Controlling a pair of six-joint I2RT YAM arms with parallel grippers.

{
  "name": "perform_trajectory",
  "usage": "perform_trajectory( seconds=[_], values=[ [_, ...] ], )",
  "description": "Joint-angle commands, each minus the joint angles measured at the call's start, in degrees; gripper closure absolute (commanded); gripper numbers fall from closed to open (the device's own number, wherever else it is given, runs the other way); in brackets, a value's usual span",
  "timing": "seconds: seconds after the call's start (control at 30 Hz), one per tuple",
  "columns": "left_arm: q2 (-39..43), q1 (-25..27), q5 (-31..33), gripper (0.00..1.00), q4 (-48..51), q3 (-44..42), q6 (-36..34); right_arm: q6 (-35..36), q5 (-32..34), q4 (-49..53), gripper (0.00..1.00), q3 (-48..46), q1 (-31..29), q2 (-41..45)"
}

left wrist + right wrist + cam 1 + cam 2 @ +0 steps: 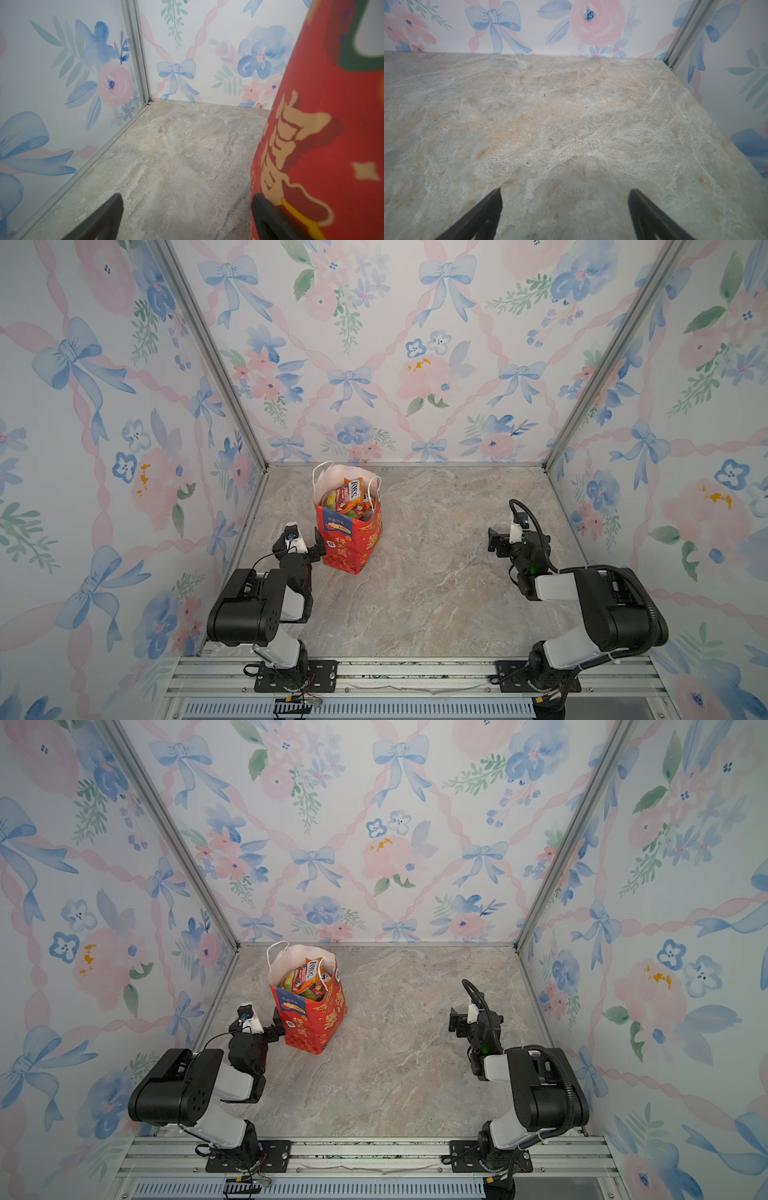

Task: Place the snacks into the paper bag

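- I see the paper bag [351,541] standing upright on the bench [436,585], back left in both top views.
- The snacks [351,499] fill its open mouth, with a FOX'S packet on top.
- My left tool [187,200] is spread wide and empty. One finger [261,207] is just beside the bag's red side, and I cannot tell if it touches.
- My right tool [565,194] is spread wide and empty, well apart from the bag.

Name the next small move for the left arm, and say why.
Probably draw the left gripper back from the paper bag without nudging it. The snacks sit in the bag's mouth, no packet shows on the table, and it and the right gripper stand open and empty. In the left wrist view one finger stands hard by the bag's side; contact cannot be told.
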State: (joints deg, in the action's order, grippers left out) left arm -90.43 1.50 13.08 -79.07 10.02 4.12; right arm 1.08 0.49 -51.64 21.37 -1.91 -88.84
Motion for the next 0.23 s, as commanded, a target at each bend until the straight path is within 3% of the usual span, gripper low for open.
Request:
perform_trajectory(
  seconds=[0.0, 0.2],
  values=[
    [-0.1, 1.4, -1.0, 0.02, 4.7, 2.0, -2.1, -0.5, 0.1, -0.4, 0.03, 1.0, 0.2, 0.2],
    [0.2, 1.4, -0.9, 0.02, 4.9, 1.9, -2.0, -0.5, 0.1, -0.3, 0.04, 1.0, 0.2, 0.2]
  ],
)
